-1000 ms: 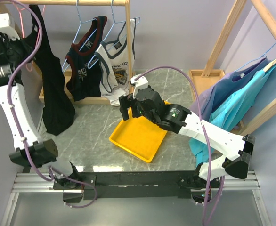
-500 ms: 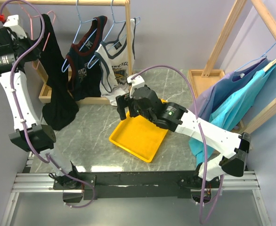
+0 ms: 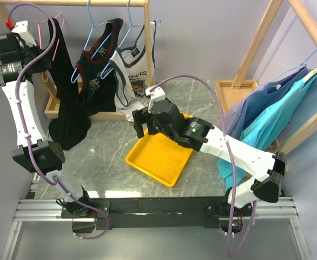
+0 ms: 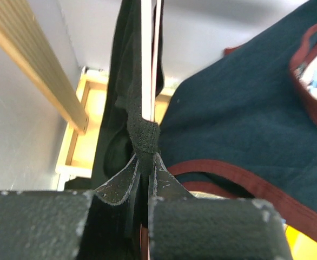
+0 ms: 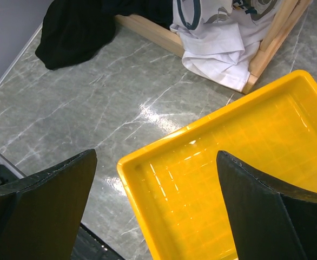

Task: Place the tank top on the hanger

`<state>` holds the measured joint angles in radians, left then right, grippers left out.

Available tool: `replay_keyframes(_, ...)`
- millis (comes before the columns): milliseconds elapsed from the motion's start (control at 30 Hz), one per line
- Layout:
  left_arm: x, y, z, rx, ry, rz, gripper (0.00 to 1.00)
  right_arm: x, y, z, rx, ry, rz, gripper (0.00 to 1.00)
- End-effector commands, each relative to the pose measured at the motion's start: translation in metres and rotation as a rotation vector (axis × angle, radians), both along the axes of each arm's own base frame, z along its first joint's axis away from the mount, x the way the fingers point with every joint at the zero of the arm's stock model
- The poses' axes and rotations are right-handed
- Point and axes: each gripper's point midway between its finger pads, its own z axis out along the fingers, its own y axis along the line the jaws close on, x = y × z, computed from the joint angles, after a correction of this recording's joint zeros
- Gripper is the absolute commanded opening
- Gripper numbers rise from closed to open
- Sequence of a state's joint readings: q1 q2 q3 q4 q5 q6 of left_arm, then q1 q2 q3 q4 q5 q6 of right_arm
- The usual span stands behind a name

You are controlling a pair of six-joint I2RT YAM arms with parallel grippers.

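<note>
The black tank top (image 3: 65, 103) hangs long at the back left, its hem resting on the table. Its upper part is draped on the pink hanger (image 3: 59, 21) near the rack's rail. My left gripper (image 3: 43, 57) is raised beside it. In the left wrist view the left gripper (image 4: 144, 158) is shut on a narrow black strap of the tank top (image 4: 124, 81), with the pale hanger wire (image 4: 146, 65) running straight up from the jaws. My right gripper (image 3: 138, 123) stands open above the yellow tray's far-left corner, the right gripper (image 5: 156, 157) holding nothing.
A navy jersey (image 3: 99, 70) and a white jersey (image 3: 134, 76) hang on light blue hangers on the wooden rack (image 3: 148, 54). The yellow tray (image 3: 161, 157) lies mid-table. Blue garments (image 3: 266, 119) hang on a second rack at the right.
My left arm has moved slightly right and down, carrying the tank top and hanger with it. The right gripper has edged slightly left and stays open.
</note>
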<state>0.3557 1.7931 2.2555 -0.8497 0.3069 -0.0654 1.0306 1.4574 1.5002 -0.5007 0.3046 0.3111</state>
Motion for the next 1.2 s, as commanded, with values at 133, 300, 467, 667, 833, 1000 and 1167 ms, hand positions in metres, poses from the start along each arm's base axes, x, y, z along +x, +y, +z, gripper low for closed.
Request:
replay_keyframes(133,-0.016,0.006,0.022,0.039,-0.068,0.081,0.09,-0.003,0.004,0.017,0.052,-0.019,0.002,1.00)
replay_keyframes(300,-0.033,0.021,0.039,0.066,-0.096,0.206,0.58,-0.006,0.000,0.017,0.060,-0.021,-0.001,1.00)
replay_keyframes(467,-0.059,0.027,0.067,0.080,-0.165,0.304,0.99,-0.010,-0.003,0.017,0.077,-0.025,0.000,1.00)
replay_keyframes(667,-0.103,0.014,0.119,0.063,-0.323,0.399,1.00,-0.011,-0.009,0.021,0.098,-0.044,-0.009,1.00)
replay_keyframes(833,-0.123,-0.024,0.146,0.025,-0.407,0.327,1.00,-0.014,-0.018,0.024,0.121,-0.045,-0.030,1.00)
replay_keyframes(1000,-0.133,-0.116,0.132,-0.082,-0.424,0.111,0.99,-0.015,-0.036,0.021,0.134,-0.053,-0.089,1.00)
replay_keyframes(1167,-0.149,-0.208,0.057,-0.193,-0.313,-0.125,0.99,-0.020,-0.061,0.023,0.148,-0.073,-0.143,1.00)
